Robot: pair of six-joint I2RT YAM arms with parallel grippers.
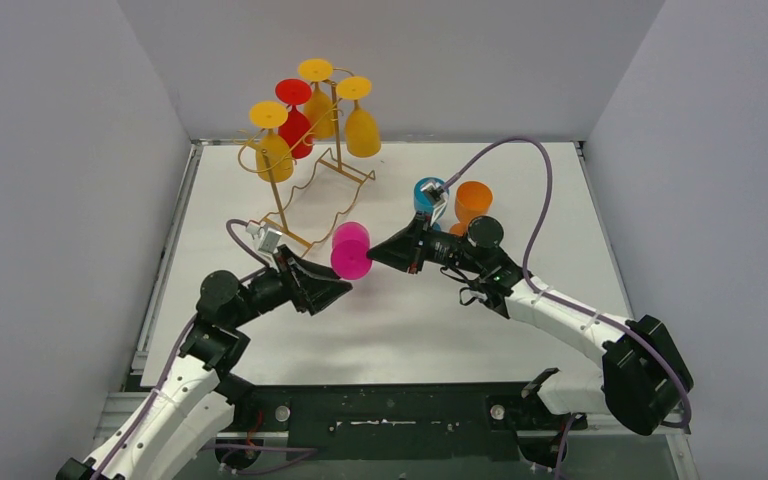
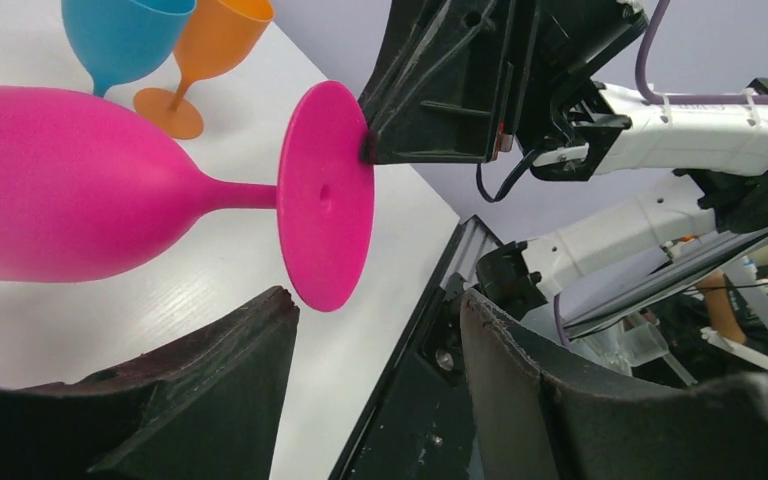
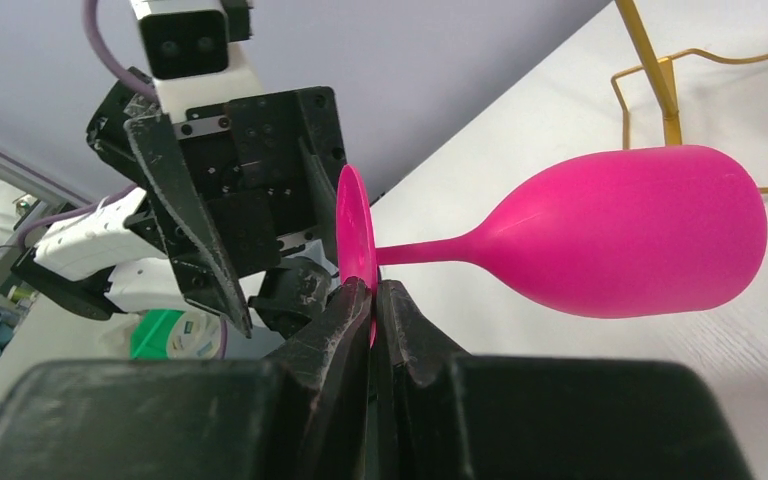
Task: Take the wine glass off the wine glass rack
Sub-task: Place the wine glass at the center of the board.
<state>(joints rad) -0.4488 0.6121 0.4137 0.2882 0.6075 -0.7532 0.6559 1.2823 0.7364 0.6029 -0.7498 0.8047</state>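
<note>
**Tabletop** [image 1: 410,330]: white, faint wood grain, closed in by pale grey walls [image 1: 60,150] on three sides.
**Blue glass** [image 1: 423,192]: upright, right of centre towards the far edge.
**Orange glass** [image 1: 473,199]: upright, just beside the blue one on its right.
**Yellow glasses** [image 1: 362,130]: three, hung upside down with feet uppermost, above the far left of the tabletop.
**Red glass** [image 1: 295,128]: one, upside down among the yellow ones.
**Black rail** [image 1: 410,410]: runs along the near edge.

Your right gripper [image 3: 372,295] is pinching the round foot of the magenta plastic wine glass [image 3: 640,230] by its rim, holding it tilted, foot uppermost. Its bowl is pointing down toward the tabletop. Your left gripper [image 3: 260,250] is facing the foot, jaws apart.
</note>
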